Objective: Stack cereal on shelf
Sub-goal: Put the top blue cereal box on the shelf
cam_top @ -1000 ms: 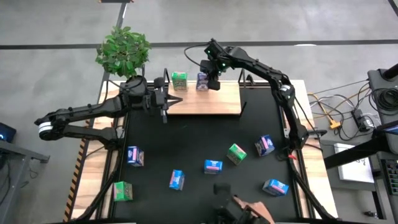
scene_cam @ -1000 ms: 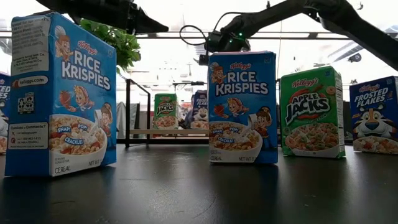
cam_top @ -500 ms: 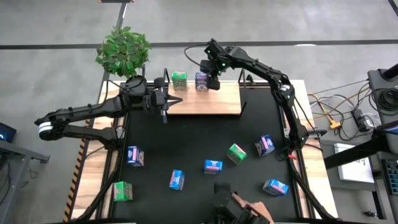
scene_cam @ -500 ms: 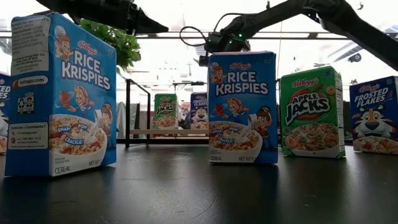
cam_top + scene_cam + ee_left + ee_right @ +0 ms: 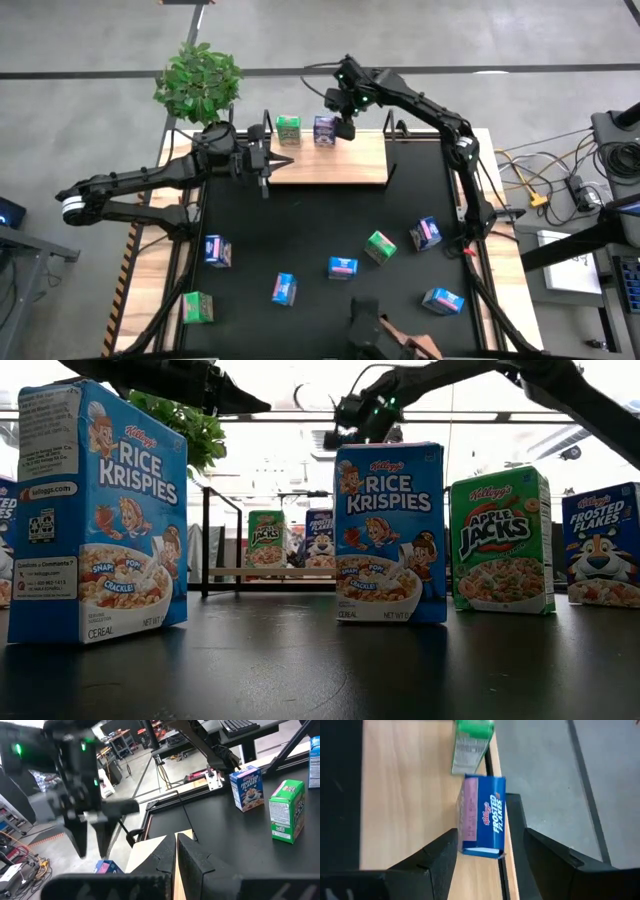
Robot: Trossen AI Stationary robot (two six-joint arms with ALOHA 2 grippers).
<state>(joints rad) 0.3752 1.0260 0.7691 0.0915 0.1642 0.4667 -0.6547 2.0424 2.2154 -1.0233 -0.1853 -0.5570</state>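
Right gripper [image 5: 482, 865], fingers spread and released, above the blue Frosted Flakes carton [image 5: 482, 816] standing between them on the shelf [image 5: 405, 795].

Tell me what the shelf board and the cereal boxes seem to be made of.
The shelf looks like light natural wood, matte, with visible grain in the right wrist view. The cereal boxes look like printed paperboard, slightly glossy, with crisp folded edges.

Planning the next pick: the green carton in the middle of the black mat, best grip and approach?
Take the green carton across its two broad faces near the top, coming straight down from above. It looks upright but turned at an angle to the table edges, so the wrist probably needs rotating to match. The blue neighbours stand apart, leaving finger room. Right gripper is nearer.
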